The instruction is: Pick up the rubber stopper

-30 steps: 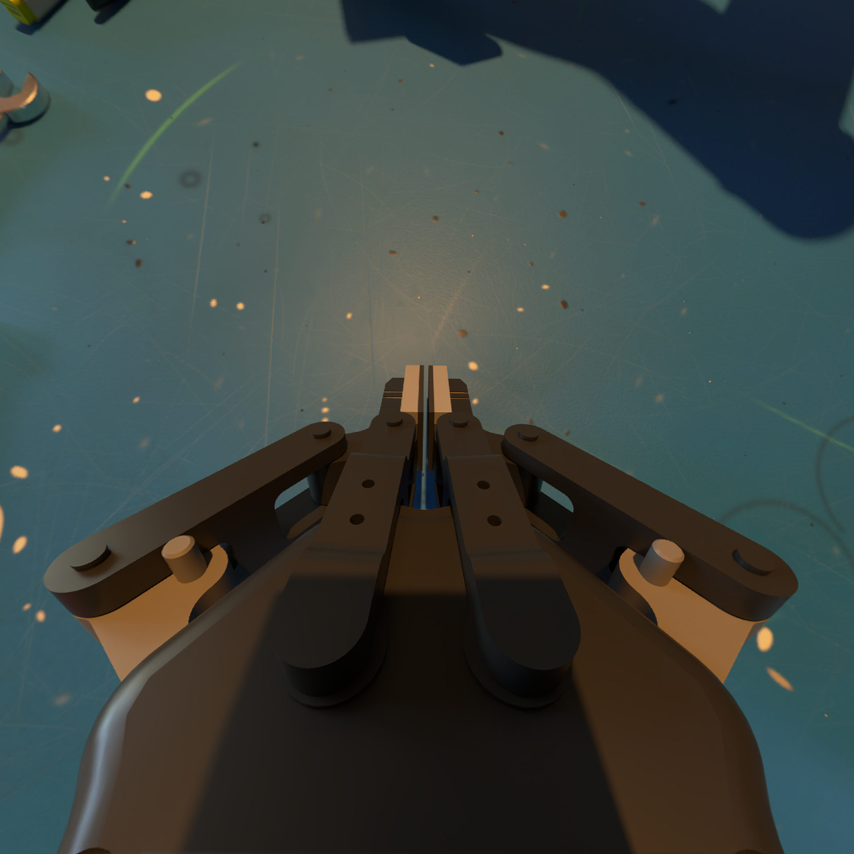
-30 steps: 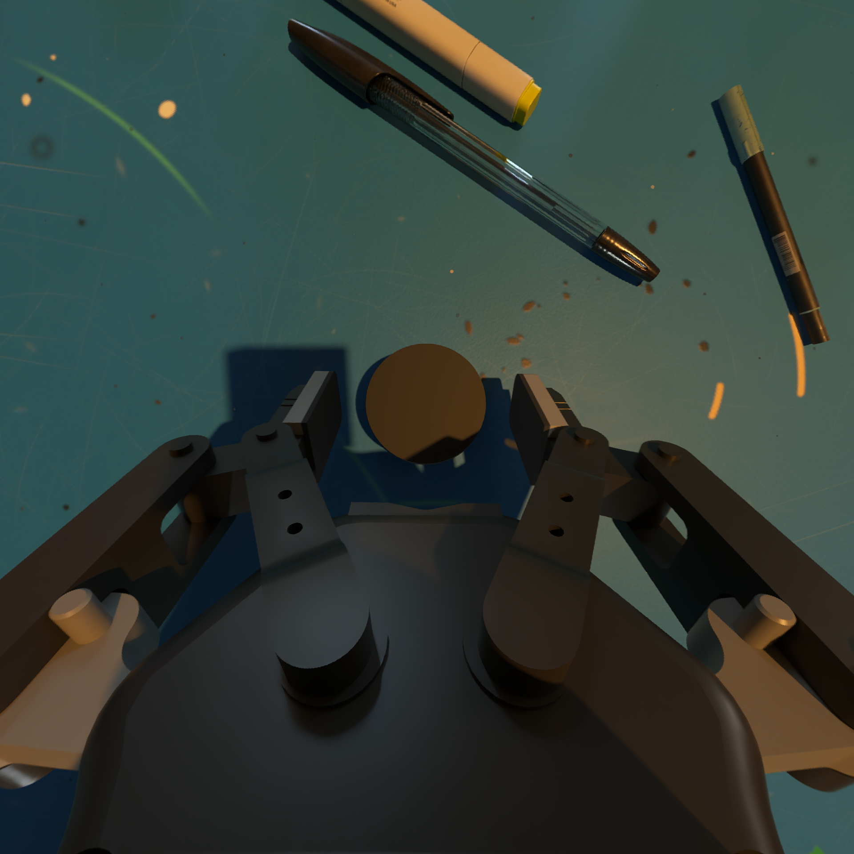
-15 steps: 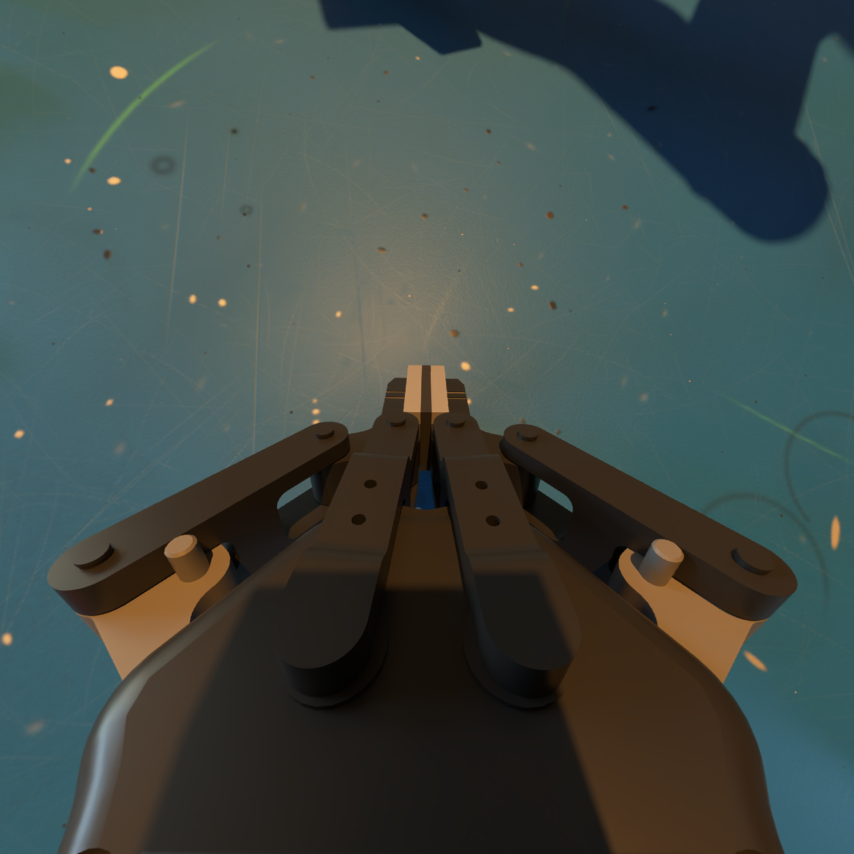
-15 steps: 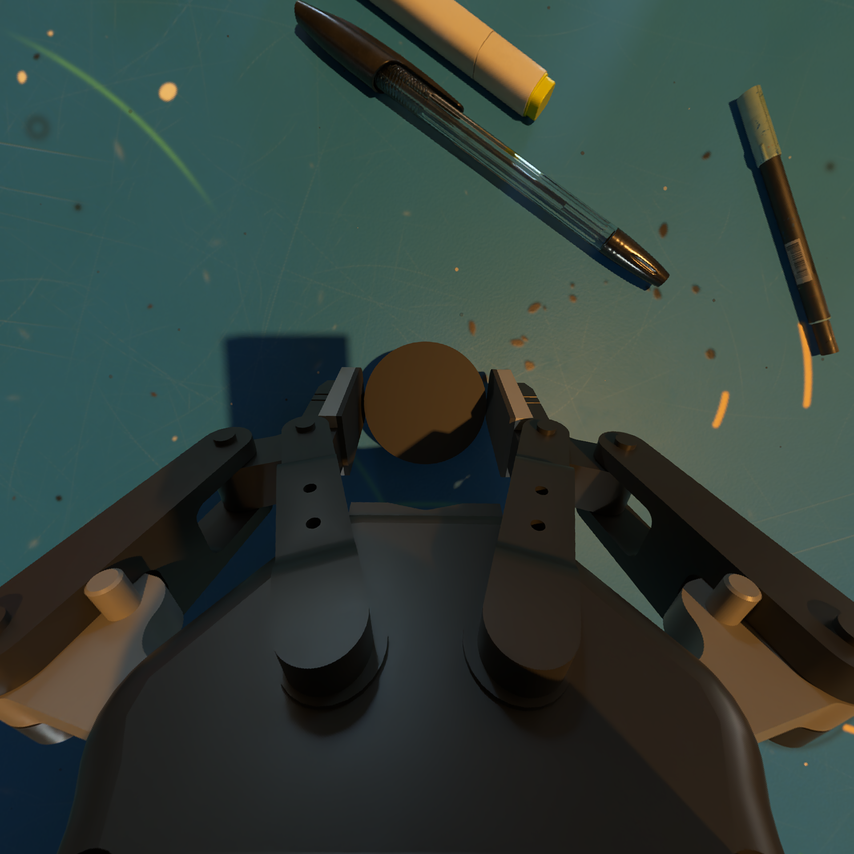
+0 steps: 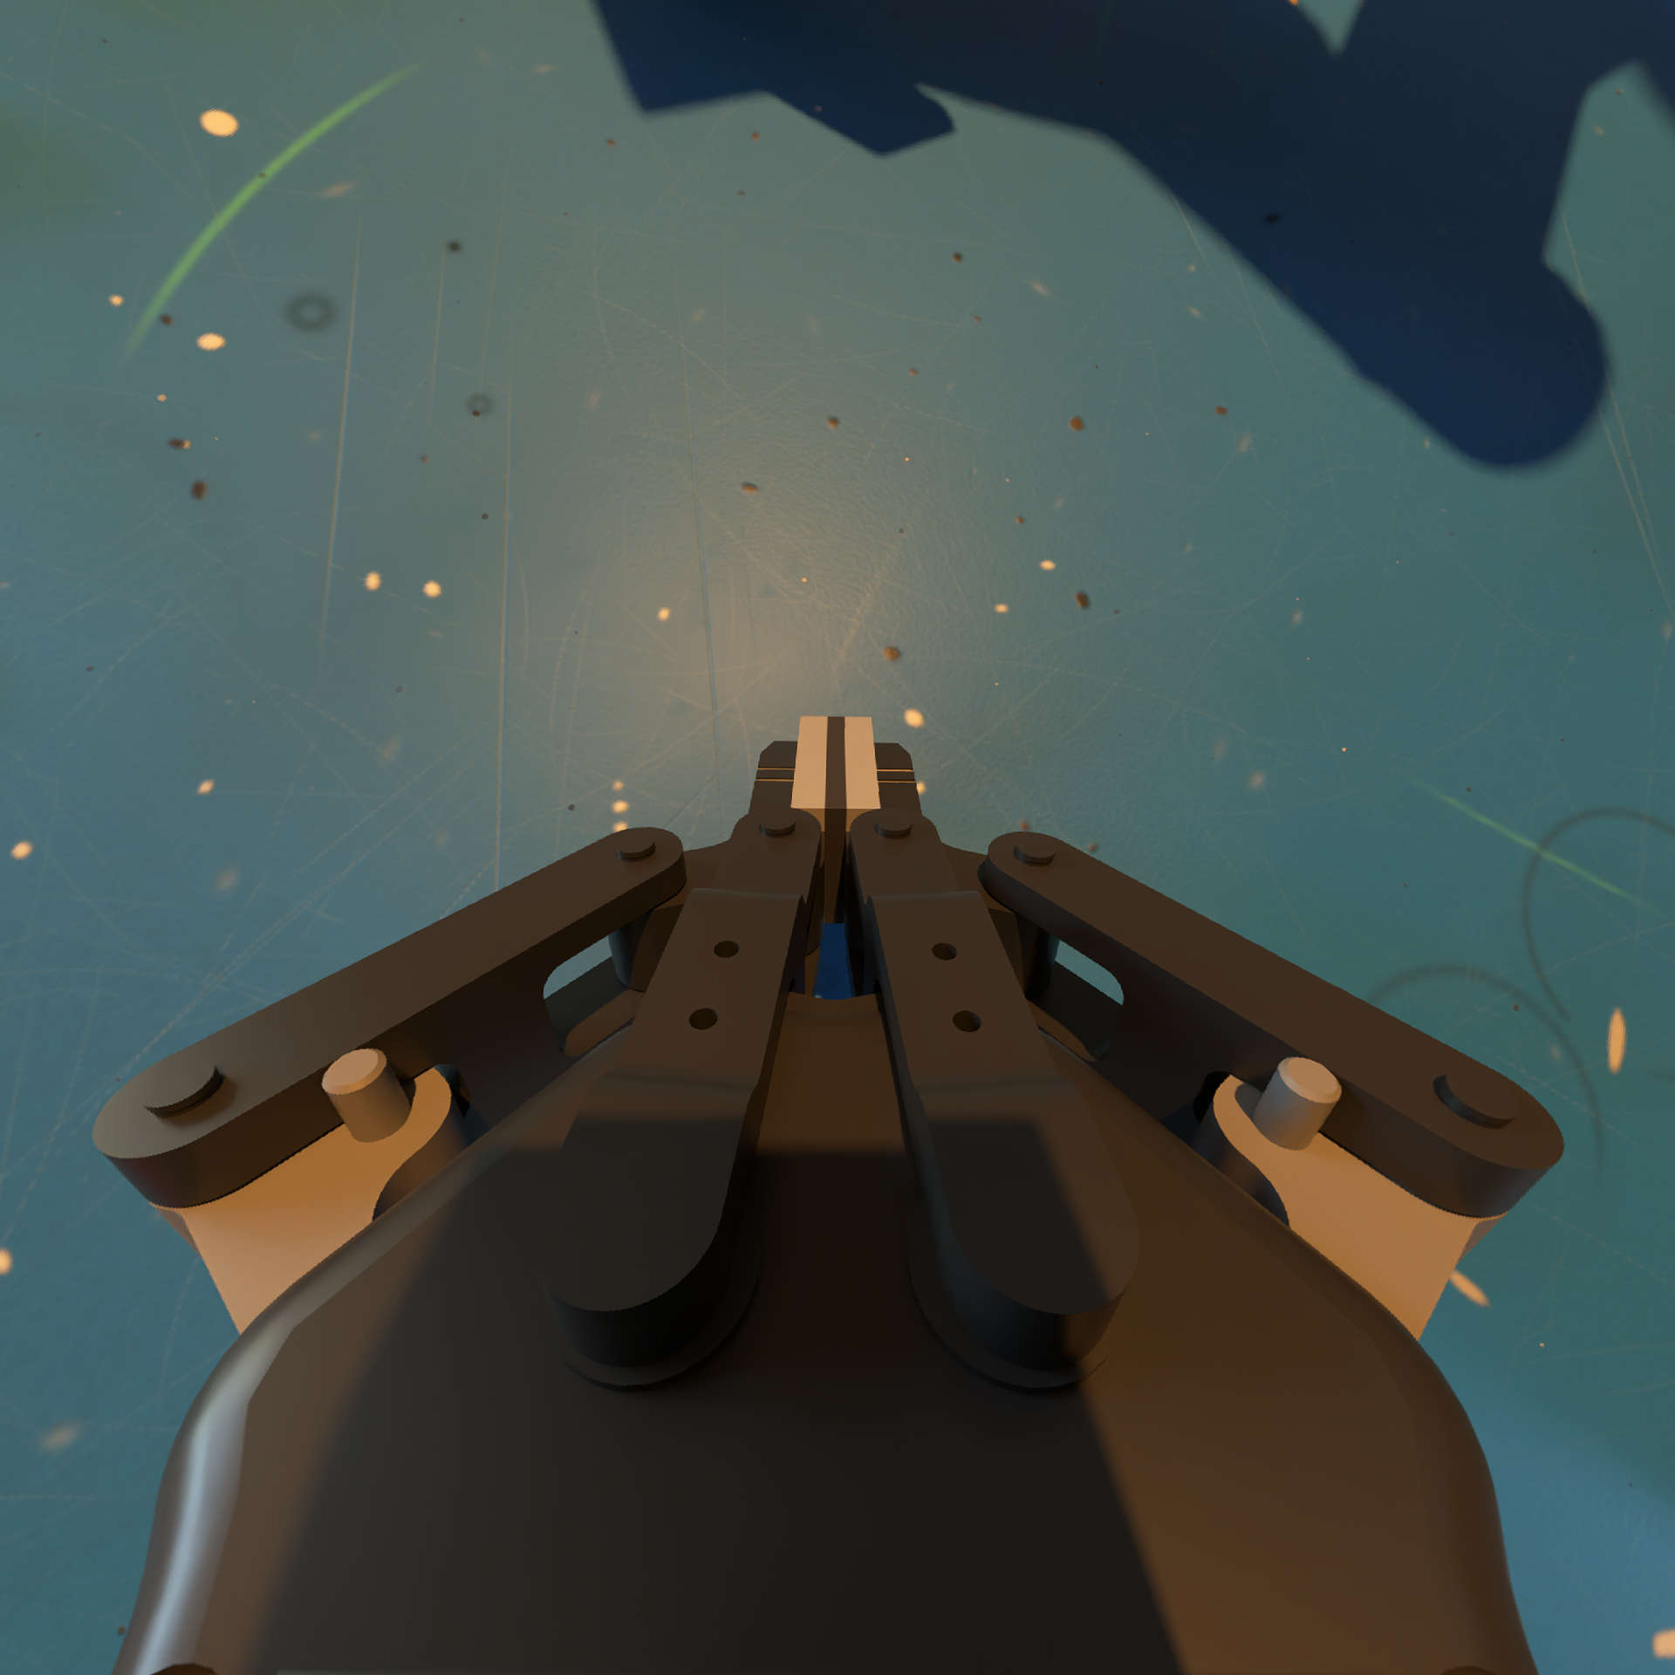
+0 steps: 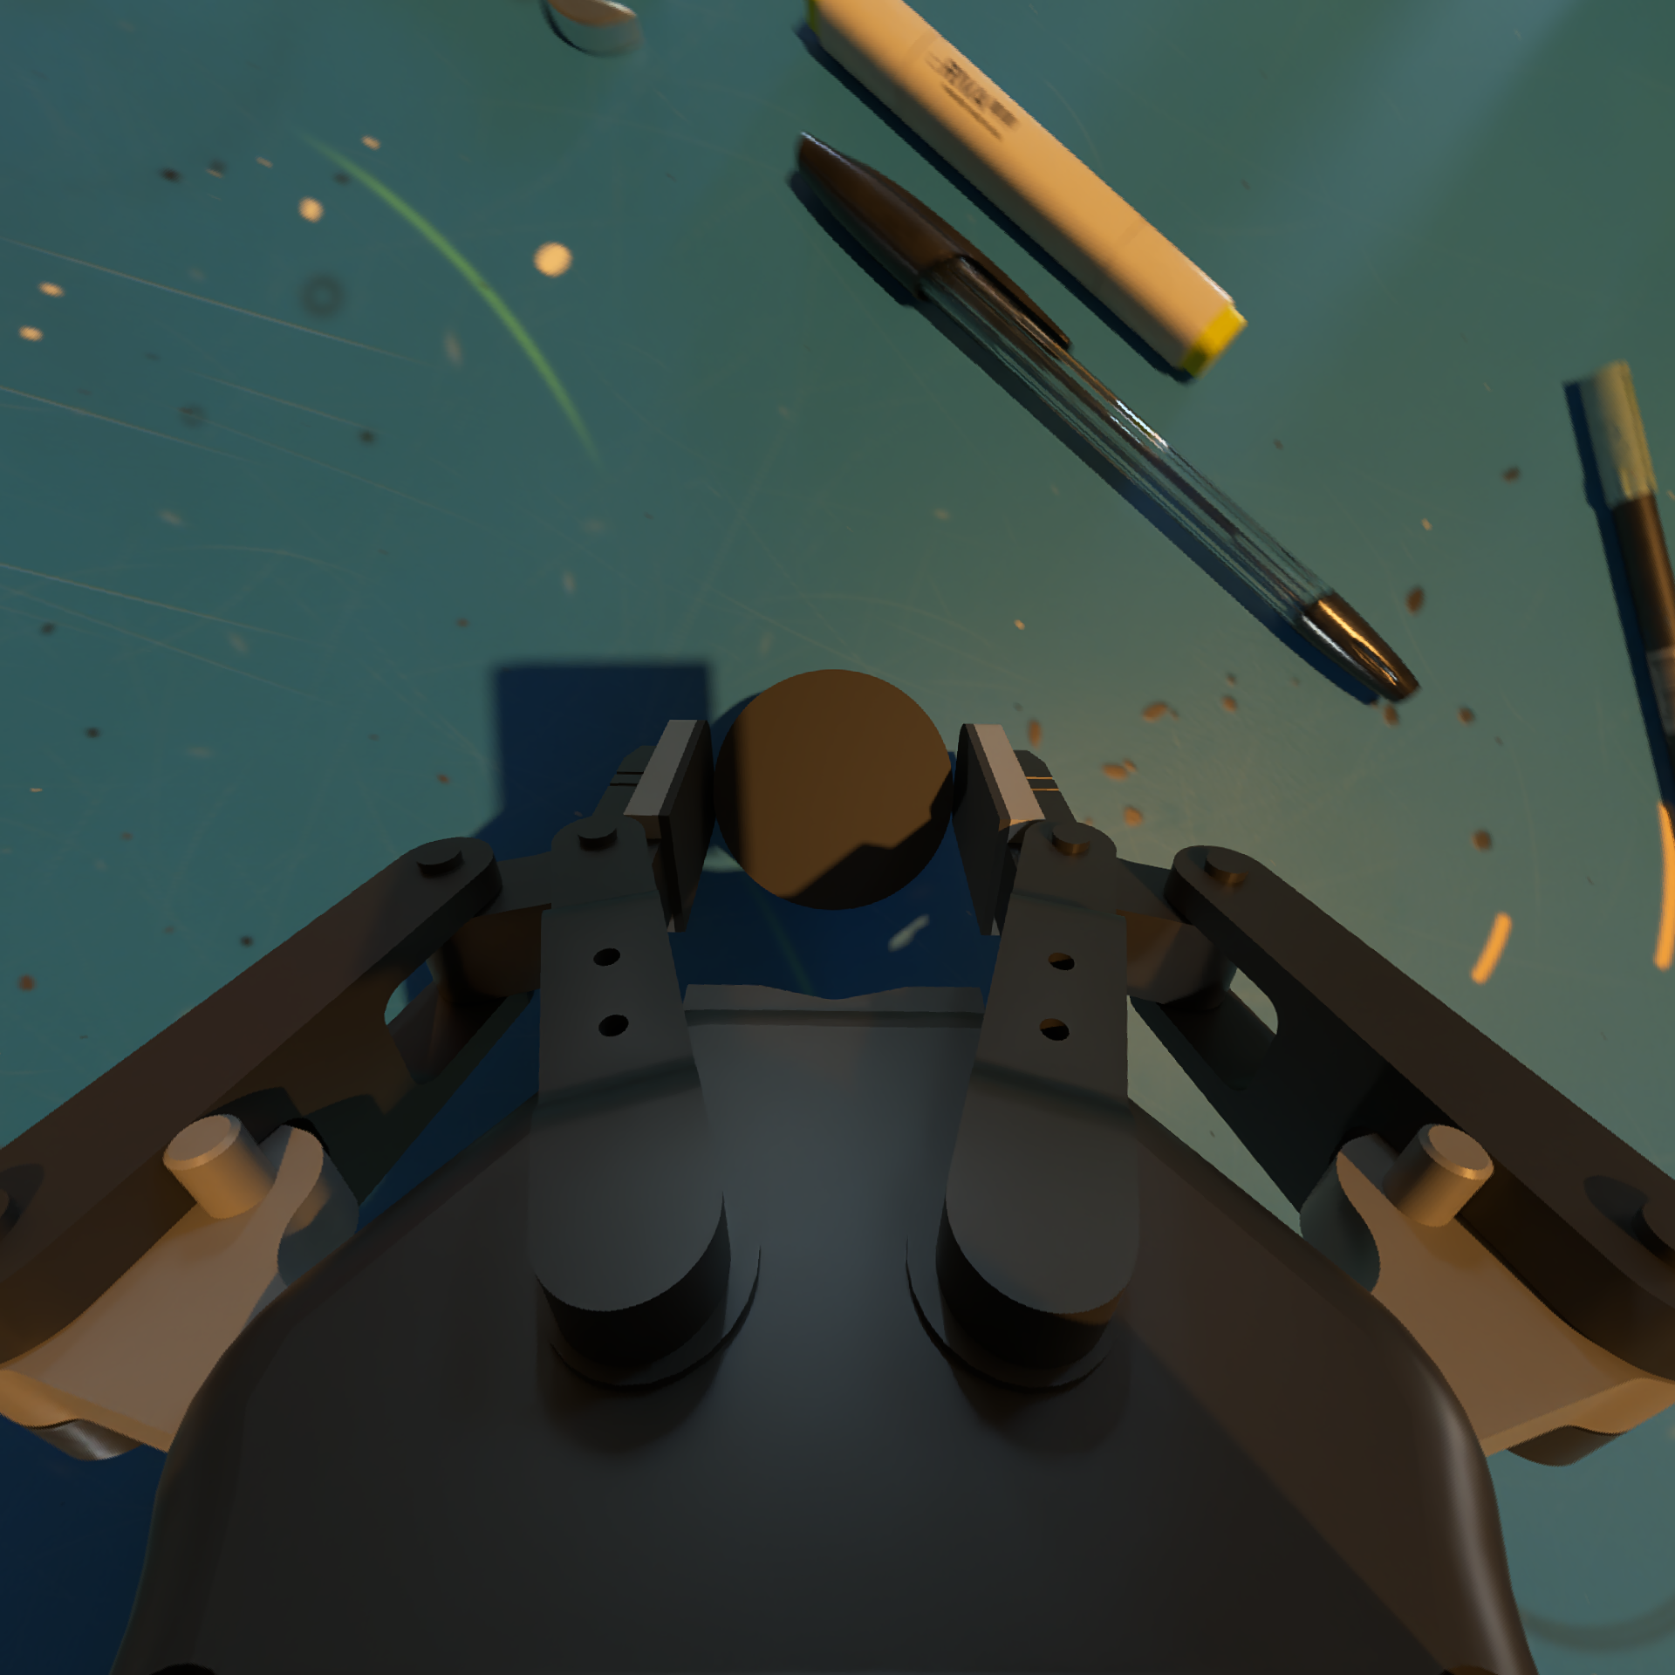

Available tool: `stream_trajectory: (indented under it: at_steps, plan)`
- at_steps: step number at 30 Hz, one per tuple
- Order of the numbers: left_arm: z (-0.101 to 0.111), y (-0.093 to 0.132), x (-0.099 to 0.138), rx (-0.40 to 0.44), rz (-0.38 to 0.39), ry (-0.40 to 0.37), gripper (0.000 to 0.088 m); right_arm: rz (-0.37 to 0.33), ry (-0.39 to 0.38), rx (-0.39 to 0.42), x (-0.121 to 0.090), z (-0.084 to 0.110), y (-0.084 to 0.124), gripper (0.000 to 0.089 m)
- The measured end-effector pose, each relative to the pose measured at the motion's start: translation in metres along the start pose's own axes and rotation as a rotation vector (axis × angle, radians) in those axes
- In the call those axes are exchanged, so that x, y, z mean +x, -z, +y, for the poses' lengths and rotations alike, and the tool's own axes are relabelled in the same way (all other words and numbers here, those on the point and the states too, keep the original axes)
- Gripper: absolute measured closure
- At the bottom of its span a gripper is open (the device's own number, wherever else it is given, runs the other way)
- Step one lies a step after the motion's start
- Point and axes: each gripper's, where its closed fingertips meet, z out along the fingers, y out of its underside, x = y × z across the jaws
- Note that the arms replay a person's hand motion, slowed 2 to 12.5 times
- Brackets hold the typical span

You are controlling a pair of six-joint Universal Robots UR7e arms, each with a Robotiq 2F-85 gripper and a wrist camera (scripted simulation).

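Note:
The rubber stopper (image 6: 829, 784) is a round brown disc seen from above in the right wrist view. My right gripper (image 6: 832, 798) is shut on it, one pad touching each side, above the teal table (image 6: 272, 634). My left gripper (image 5: 835, 757) is shut and empty, its pads pressed together over bare teal table (image 5: 453, 544). The stopper does not show in the left wrist view.
A cream highlighter with a yellow end (image 6: 1033, 172), a clear ballpoint pen (image 6: 1097, 408) and a thin dark marker (image 6: 1641, 535) lie beyond and to the right of the stopper. A round metal piece (image 6: 594, 18) sits at the top edge. An arm's dark shadow (image 5: 1269, 199) falls at the upper right.
My right gripper has closed its pads from wide apart onto the stopper, and the table items now look farther off and shifted. The left gripper stayed shut while its view drifted a little.

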Motion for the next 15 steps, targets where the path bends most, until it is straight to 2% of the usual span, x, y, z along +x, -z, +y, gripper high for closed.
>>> stream_trajectory:
  at_steps: [7, 15]
  plan:
    - [0.000, 0.000, -0.001, -0.006, 0.014, 0.035, 0.0882, -0.134, 0.102, 0.083, -0.038, -0.027, -0.001, 0.0417]
    - [0.000, 0.000, -0.001, -0.013, 0.037, 0.068, 0.0882, -0.208, 0.289, 0.132, -0.081, -0.055, -0.008, 0.0417]
